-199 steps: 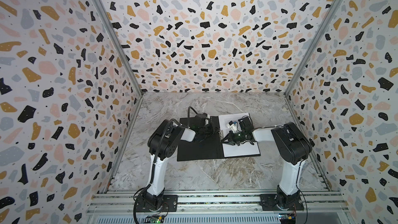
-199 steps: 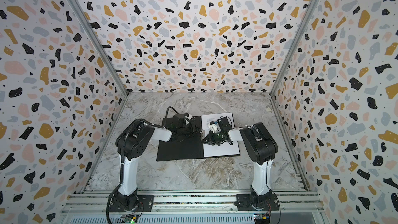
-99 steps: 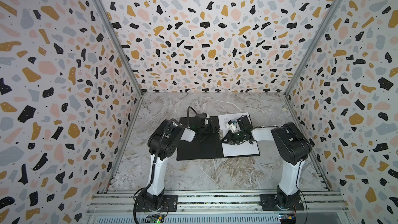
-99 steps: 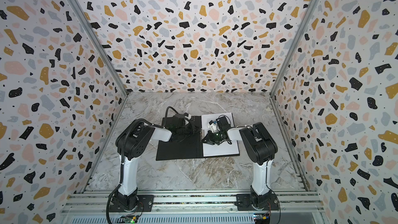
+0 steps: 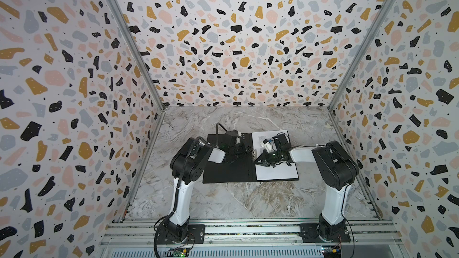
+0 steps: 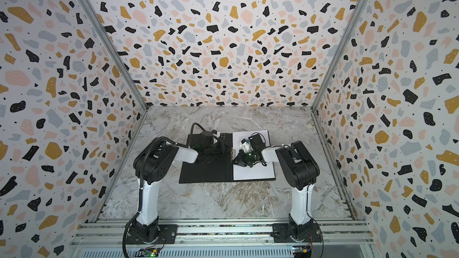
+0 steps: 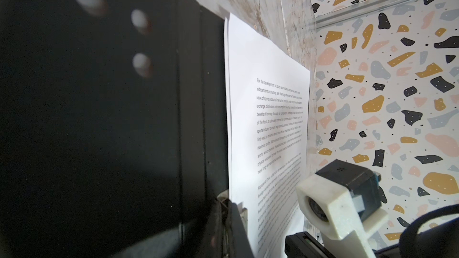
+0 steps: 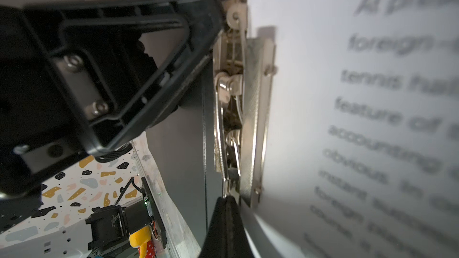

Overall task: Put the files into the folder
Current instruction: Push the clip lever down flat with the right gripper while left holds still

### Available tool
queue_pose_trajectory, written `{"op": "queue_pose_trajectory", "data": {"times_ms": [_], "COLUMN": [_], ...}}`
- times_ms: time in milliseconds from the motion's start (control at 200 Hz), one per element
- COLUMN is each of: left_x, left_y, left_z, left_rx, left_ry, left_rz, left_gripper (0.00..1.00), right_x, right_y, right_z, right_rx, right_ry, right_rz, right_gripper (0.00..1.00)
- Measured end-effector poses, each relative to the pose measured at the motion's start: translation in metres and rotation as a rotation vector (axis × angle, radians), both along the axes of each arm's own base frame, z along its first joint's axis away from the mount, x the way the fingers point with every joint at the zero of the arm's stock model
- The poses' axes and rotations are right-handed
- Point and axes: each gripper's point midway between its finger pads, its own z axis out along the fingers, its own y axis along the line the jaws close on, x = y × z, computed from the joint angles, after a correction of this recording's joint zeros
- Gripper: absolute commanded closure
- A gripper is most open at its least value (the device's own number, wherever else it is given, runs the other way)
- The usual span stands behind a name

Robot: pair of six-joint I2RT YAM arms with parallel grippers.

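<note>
The folder (image 5: 223, 172) (image 6: 203, 172) lies open and flat, black inside up. The files (image 5: 275, 172) (image 6: 253, 172) rest on its right half, the printed-text sheet (image 7: 268, 70) on top, with a second edge just showing beneath. The metal spine clip (image 8: 253, 110) (image 5: 253, 153) lies over their inner edge. My left gripper (image 5: 248, 148) (image 7: 228, 209) is shut, its tip against one end of the clip. My right gripper (image 5: 257, 161) (image 8: 227, 202) is shut too, its tip at the clip's other end. I cannot tell whether either one pinches any metal.
The marble table (image 5: 238, 202) is walled in on three sides by terrazzo panels (image 5: 236, 45). Both arms reach over the folder from the front rail (image 5: 248, 229). The right wrist camera (image 7: 320, 204) hangs close over the files.
</note>
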Motion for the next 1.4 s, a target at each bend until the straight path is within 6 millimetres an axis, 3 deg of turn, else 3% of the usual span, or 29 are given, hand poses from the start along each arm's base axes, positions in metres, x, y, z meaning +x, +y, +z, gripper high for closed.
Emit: {"op": "queue_pose_trajectory", "data": {"times_ms": [606,856,1051,1401], "left_x": [0.0,0.0,0.0,0.0], "left_y": [0.001,0.001,0.001,0.001], "left_z": [0.0,0.0,0.0,0.0], "left_rx": [-0.002,-0.002,-0.002,-0.005], "left_ry": [-0.005,-0.005,-0.005,-0.008], "left_rz": [0.004,0.004,0.004,0.006], "left_gripper": [0.94,0.95,0.95,0.95], "right_x": [-0.001,-0.003,-0.005,-0.004], "right_y": [0.004,0.004,0.005,0.004], "right_z": [0.008,0.006,0.008,0.015], "right_rx": [0.012,-0.013,-0.015,-0.029], "right_ry": [0.043,0.042,0.039,0.018], "right_rz": [-0.038,-0.044,-0.039,-0.048], "right_gripper": [0.96,0.86,0.69,0.58]}}
